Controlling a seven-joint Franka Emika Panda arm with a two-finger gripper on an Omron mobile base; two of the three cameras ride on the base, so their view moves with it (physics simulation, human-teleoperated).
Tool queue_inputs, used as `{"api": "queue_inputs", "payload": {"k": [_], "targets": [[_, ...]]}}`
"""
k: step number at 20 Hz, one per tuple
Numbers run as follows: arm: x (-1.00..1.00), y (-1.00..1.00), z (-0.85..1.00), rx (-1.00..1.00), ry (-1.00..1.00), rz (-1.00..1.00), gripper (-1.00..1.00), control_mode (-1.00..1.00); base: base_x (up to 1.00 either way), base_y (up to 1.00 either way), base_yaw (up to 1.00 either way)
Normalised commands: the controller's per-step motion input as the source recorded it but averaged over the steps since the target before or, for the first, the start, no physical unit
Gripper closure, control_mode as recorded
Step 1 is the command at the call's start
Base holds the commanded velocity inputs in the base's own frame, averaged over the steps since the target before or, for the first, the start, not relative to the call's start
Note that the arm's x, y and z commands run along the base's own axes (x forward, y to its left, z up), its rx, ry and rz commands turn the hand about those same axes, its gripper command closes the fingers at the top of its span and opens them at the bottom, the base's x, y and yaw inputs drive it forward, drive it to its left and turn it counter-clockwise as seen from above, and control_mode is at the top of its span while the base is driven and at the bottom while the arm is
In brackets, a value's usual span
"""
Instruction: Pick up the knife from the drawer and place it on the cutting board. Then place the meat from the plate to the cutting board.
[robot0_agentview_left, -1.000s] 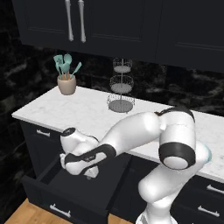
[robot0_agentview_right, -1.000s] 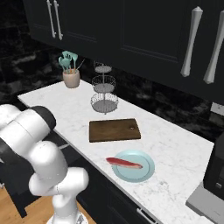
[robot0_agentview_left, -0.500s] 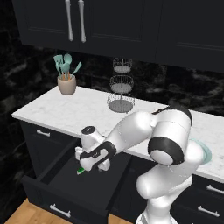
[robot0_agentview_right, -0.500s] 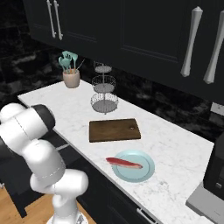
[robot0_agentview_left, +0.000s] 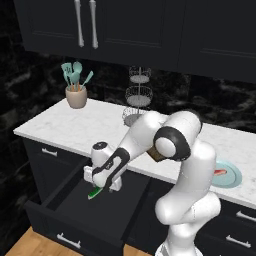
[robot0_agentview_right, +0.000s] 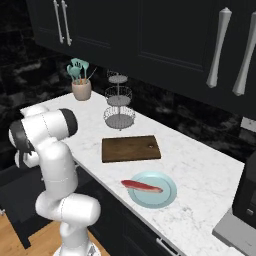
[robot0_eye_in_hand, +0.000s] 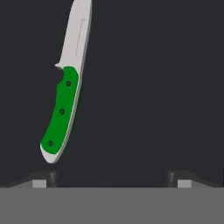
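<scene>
Both base views look down from behind, sharing the plate (robot0_agentview_left: 228, 174); hand view faces close into the drawer (robot0_eye_in_hand: 153, 87).

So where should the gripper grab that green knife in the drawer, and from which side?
Grip the green handle of the knife, not the pale blade. It lies flat on the floor of the drawer, so come straight down from above with a finger on each long side of the handle. In the hand view the open gripper sits off to one side of the knife and probably needs shifting over first.
</scene>
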Motion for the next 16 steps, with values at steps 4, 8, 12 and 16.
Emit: {"api": "queue_inputs", "payload": {"k": [4, 8, 12, 16], "targets": [[0.44, 0.32, -0.37, -0.10, 0.10, 0.06, -1.00, -1.00, 0.00, 0.00, 0.00], [0.18, 0.41, -0.25, -0.16, 0.00, 0.01, -1.00, -1.00, 0.00, 0.00, 0.00], [0.00, 0.19, -0.42, -0.13, 0.00, 0.00, -1.00, -1.00, 0.00, 0.00, 0.00], [0.06, 0.00, -0.44, -0.03, 0.00, 0.00, -1.00, -1.00, 0.00, 0.00, 0.00]]}}
